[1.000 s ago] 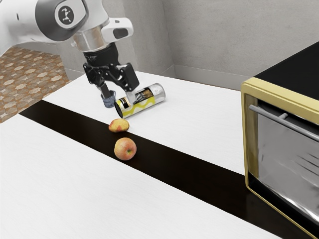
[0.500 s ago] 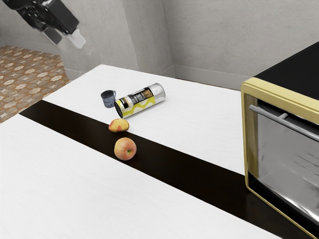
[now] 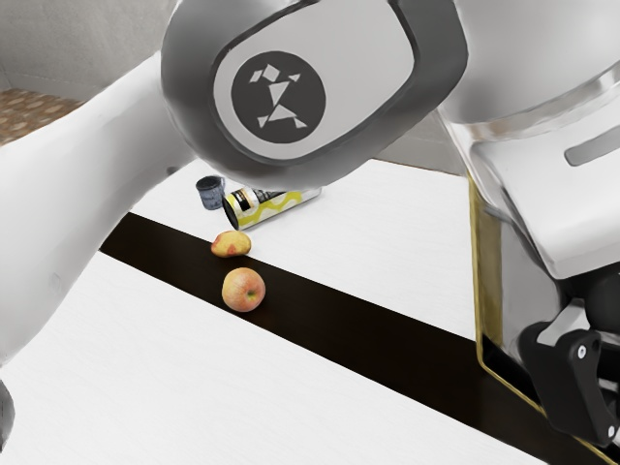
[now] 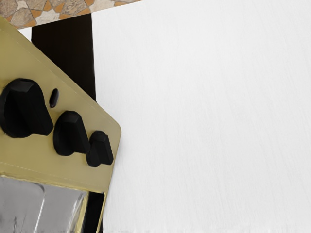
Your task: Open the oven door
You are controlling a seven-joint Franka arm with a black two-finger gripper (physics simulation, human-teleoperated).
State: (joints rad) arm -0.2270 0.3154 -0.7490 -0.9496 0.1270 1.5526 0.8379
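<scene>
My gripper (image 3: 572, 383) is at the exterior view's lower right, in front of the oven (image 3: 491, 291), partly cut off by that view's edge. Whether it is open or shut I cannot tell. The arm hides the door handle and most of the oven front there; a yellow frame edge still shows. In the wrist view the oven's yellow front panel (image 4: 82, 174) carries black knobs, with part of the grey door (image 4: 22, 206) below them. No contact between gripper and door can be made out.
A red apple (image 3: 243, 290) and a yellow-red fruit (image 3: 232, 244) lie on and beside the table's black strip (image 3: 358, 334). Behind them are a fallen can (image 3: 276, 207), partly covered by the arm, and a blue mug (image 3: 209, 193).
From the exterior view's upper left, my arm has swung across to the oven at its right. It now covers much of the oven. The fruit, mug and can have stayed put.
</scene>
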